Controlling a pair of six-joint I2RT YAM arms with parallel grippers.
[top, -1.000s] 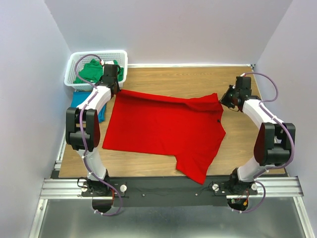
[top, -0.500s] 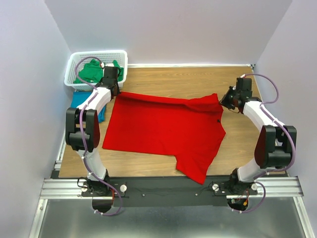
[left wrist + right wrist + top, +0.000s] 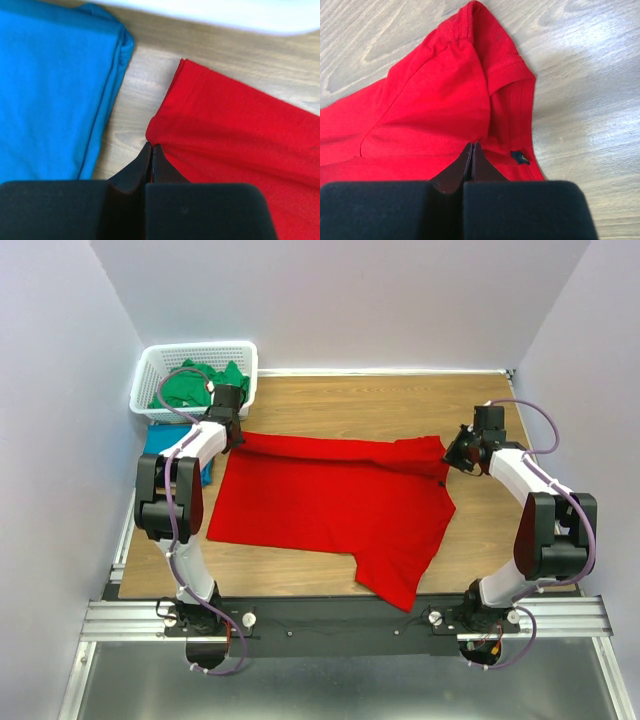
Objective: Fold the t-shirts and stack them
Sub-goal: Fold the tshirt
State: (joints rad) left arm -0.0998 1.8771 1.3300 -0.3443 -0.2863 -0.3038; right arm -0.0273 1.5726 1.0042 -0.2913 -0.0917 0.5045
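At the far left corner, a white plastic lattice basket (image 3: 150, 360) is seen with a crumpled green cloth t-shirt (image 3: 185, 388) inside it. Just nearer, a teal blue cloth t-shirt (image 3: 50, 85) lies folded flat at the left edge of the wooden bench (image 3: 400, 400), partly hidden under the left arm in the top view. Beside it, the left pincer (image 3: 151, 150) is pressed closed, with the far left corner of the bright red cloth short-sleeved t-shirt (image 3: 330, 500) pinched at its tips. That corner is kept apart from the teal cloth by a strip of bare wood.

Over the last second, both pincers have been drawn toward the near side, and the far edge of the red garment has been carried with them. A doubled band has been formed along that edge and widened slightly. A first lengthwise fold is judged to be under way but barely begun, since the near hem is well apart from the lifted edge.

The red garment is spread across the middle of the bench, mostly smooth, with one lobe reaching toward the near edge. At the right, the right pincer (image 3: 472, 150) is likewise closed on red cloth, close to the collar and its small dark label (image 3: 521, 158), where soft ridges are raised.
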